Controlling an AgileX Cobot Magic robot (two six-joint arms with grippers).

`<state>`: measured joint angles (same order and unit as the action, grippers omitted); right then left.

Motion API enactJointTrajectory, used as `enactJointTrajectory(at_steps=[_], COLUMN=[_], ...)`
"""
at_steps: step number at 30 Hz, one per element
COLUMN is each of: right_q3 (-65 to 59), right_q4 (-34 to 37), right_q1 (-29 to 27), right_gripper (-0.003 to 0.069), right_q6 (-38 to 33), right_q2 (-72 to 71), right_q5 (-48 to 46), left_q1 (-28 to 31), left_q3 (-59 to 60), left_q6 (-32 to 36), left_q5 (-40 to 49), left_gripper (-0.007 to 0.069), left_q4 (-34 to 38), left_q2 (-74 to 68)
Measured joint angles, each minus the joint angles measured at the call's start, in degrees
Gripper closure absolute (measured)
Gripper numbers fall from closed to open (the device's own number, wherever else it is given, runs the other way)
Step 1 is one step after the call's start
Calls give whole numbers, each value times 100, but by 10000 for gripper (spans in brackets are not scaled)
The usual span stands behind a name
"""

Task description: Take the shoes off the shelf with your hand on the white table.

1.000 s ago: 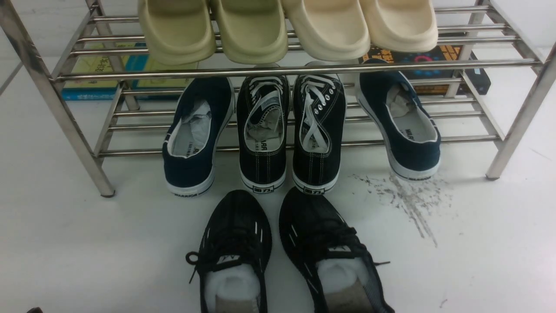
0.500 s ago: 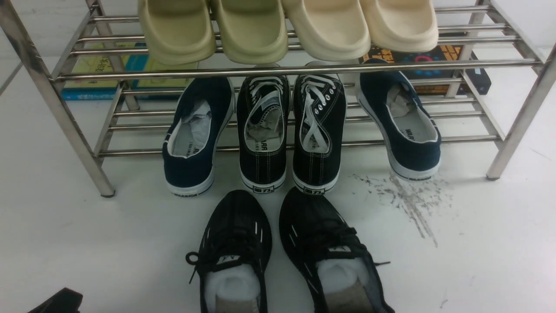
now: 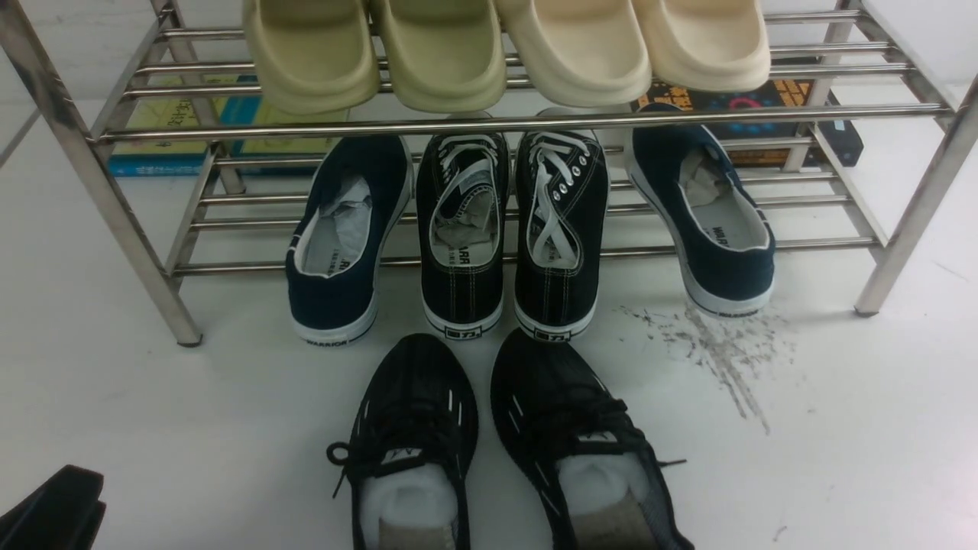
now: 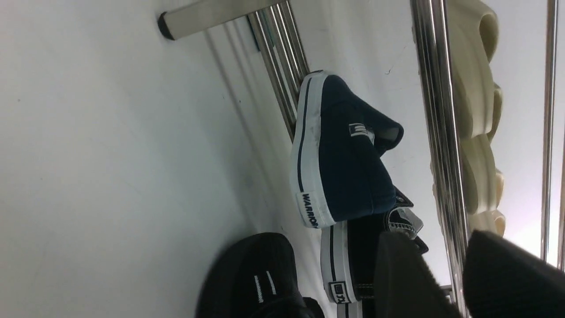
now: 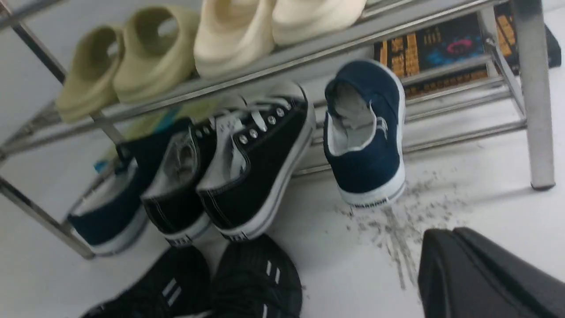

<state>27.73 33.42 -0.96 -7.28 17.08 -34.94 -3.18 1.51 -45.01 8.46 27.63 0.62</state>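
Two navy slip-on shoes lean on the steel shelf's (image 3: 519, 121) lower tier with their heels jutting out over the white table (image 3: 153, 428). One shoe (image 3: 340, 237) is at the left and the other (image 3: 707, 221) at the right. My left gripper (image 3: 53, 508) shows in the front view's lower left corner, well short of the left shoe (image 4: 348, 176). In its wrist view the left gripper (image 4: 435, 238) is open with nothing between its fingers. My right gripper (image 5: 446, 240) is shut and empty, hanging over the table in front of the right shoe (image 5: 366, 145).
Two black canvas sneakers (image 3: 508, 244) with white laces stand between the navy shoes. Black mesh trainers (image 3: 489, 435) sit on the table in front. Beige and green slides (image 3: 504, 53) stand on the tier above the sneakers. Books (image 3: 772, 99) lie behind the shelf. Grey scuff marks (image 3: 718, 351) streak the table.
My left gripper has risen into the front view's lower left corner. None of the shoes has moved.
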Motion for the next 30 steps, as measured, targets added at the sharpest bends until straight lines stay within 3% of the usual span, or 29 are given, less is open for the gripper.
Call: enactJointTrajectory(at_steps=[6, 12, 18, 23, 25, 30], right_q3=[1134, 2436, 3516, 4301, 4715, 5095], right_q4=[-620, -425, -51, -925, -1784, -3025], right_q1=[0, 63, 1070, 1845, 2210, 2671], right_gripper=[662, 652, 601, 531, 467, 347], right_q6=[-128, -768, -1233, -907, -375, 456], right_q2=[2186, 4151, 5562, 6277, 6617, 7163], right_q5=[-1516, -2598, -2474, -2234, -2082, -1765], left_q1=[0, 0, 0, 0, 0, 0], left_q3=[-82, -1240, -2782, -3578, -3851, -3953], left_q6=[204, 983, 1372, 1664, 1756, 1804], left_q5=[409, 1578, 3437, 4382, 4575, 4668], left_gripper=[420, 529, 608, 609, 606, 590], left_q4=[0, -287, -992, -1449, -1569, -1647], left_q2=[0, -139, -1609, -2775, -3304, -3880])
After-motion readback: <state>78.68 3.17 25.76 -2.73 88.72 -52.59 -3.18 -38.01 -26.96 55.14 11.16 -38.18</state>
